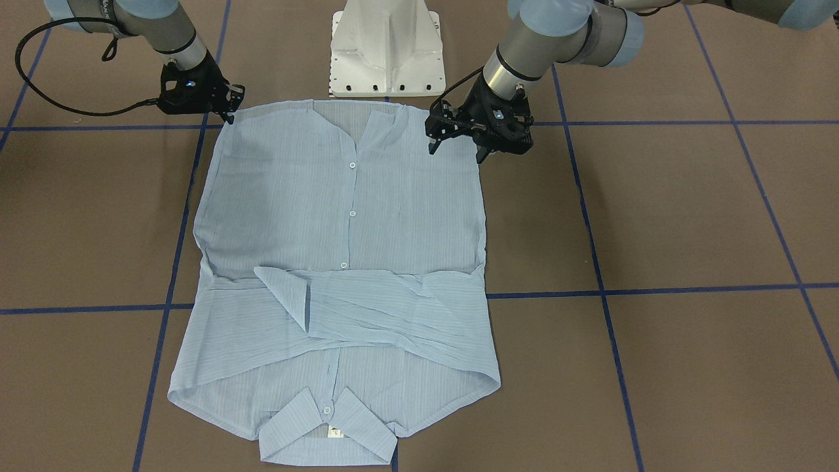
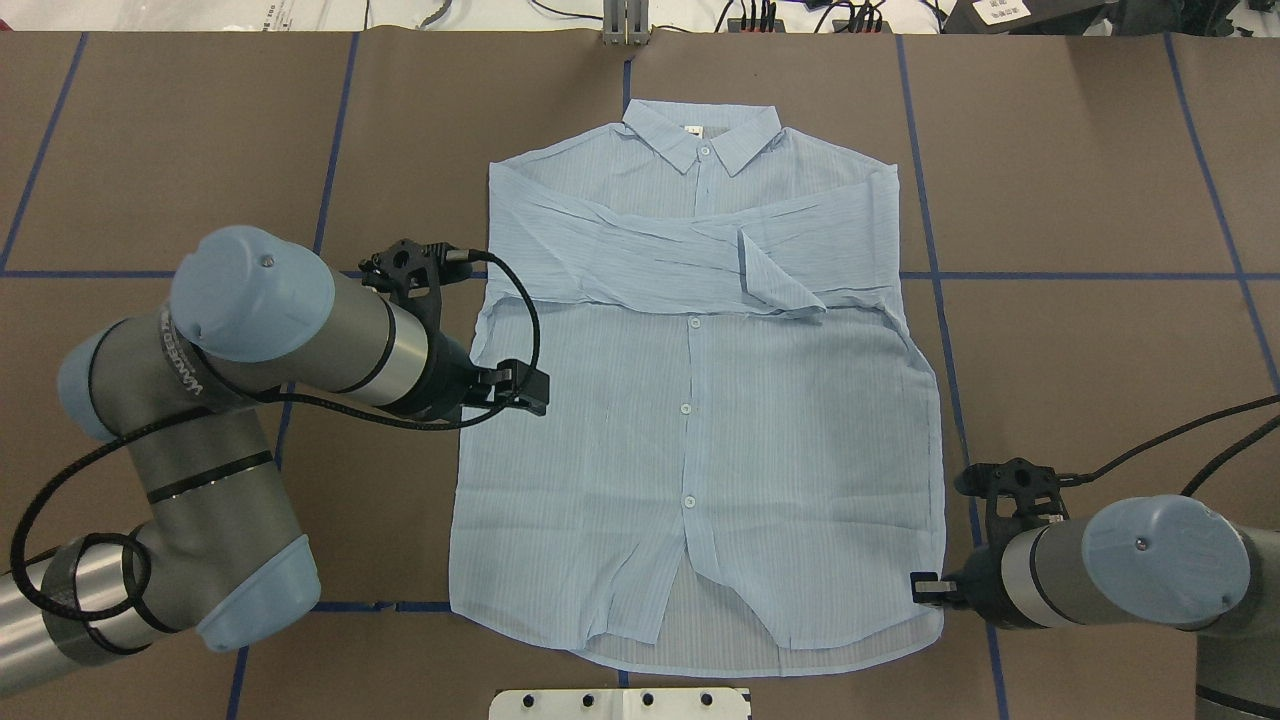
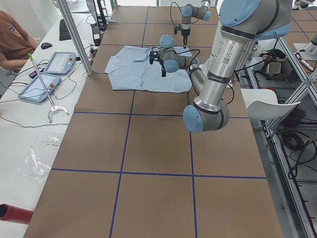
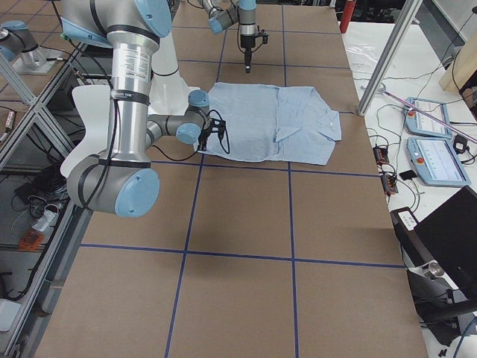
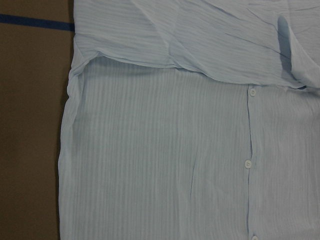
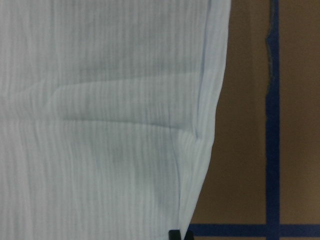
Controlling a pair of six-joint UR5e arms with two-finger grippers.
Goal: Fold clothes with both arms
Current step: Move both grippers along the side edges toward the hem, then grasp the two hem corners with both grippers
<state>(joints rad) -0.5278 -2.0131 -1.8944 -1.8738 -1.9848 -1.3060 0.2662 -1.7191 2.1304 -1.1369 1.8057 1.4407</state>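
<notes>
One light-blue striped shirt point(image 2: 690, 430) lies spread flat, buttons up, in the middle of the brown table point(image 2: 1080, 180). Its collar point(image 2: 700, 135) is on the side far from the robot and its hem is just in front of the white pedestal point(image 1: 388, 46). Both sleeves point(image 2: 640, 260) are folded across the chest, one over the other, with one cuff turned back. Below the lowest fastened button the two fronts part a little.

The left gripper point(image 1: 457, 151) hovers above the shirt's left side edge, clear of the cloth, with its fingers spread apart. The right gripper point(image 1: 228, 113) sits low at the hem's right corner. Its wrist view shows one black fingertip point(image 6: 174, 234) at the cloth's edge, and the jaws are shut, pinching the fabric.

Blue tape lines point(image 1: 655, 290) mark the table in squares.
</notes>
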